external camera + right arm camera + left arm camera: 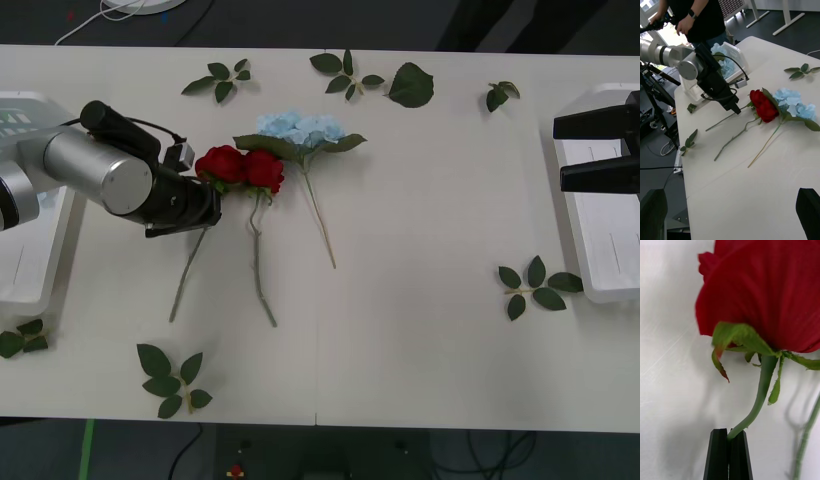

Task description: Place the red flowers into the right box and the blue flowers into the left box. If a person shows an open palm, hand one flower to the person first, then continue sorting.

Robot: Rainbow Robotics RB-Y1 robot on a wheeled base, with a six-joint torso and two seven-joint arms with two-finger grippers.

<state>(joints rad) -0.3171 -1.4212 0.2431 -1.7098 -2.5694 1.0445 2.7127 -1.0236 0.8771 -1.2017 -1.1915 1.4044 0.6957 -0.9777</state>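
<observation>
A: From the front, what's on the table?
B: Two red roses (241, 167) lie side by side, a pale-blue hydrangea (299, 129) just behind them, loose leaf sprigs (534, 285) scattered about. The left gripper (205, 200) sits at the left rose's stem; the right gripper (598, 146), fingers apart, hangs over the right box (600, 255).
A: Right wrist?
B: The left box (732, 50) holds blue flowers (723, 60), partly hidden by the left arm.
A: Left wrist?
B: Black fingers (718, 455) clenched on the rose's stem (758, 401), bloom looming ahead.
</observation>
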